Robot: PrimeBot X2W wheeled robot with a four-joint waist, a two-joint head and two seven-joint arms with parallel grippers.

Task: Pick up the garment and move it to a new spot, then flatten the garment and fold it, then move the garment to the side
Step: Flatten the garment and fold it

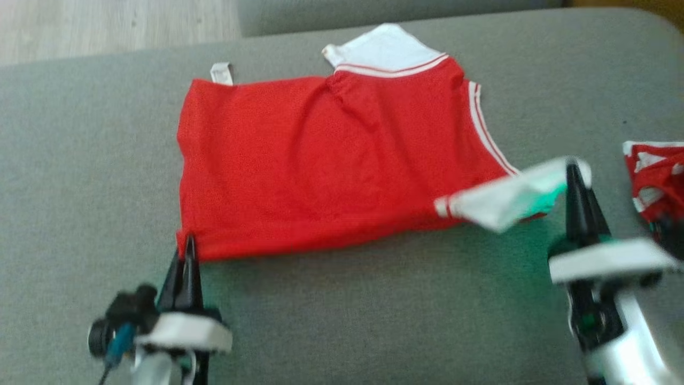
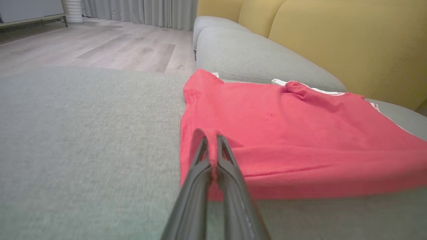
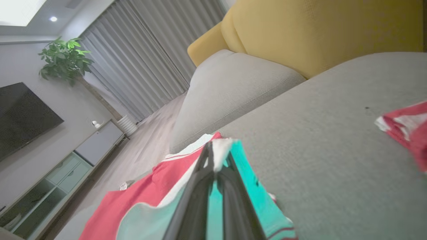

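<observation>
head view: left gripper (image 1: 188,241) pinches a corner of the red garment (image 1: 320,160), right gripper (image 1: 573,170) pinches its white sleeve (image 1: 502,206).

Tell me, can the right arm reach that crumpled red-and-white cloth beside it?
Probably yes: the crumpled cloth lies close, bare grey cushion between. But the right gripper is shut on the white sleeve of the red garment and must let go first.

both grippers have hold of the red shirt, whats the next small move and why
Probably lay the pinched corner and sleeve down on the cushion and open both grippers, to flatten the garment before folding. The left gripper is shut on the red garment at its near left corner, the right gripper on its white sleeve, held off the cushion; the body lies flat.
</observation>
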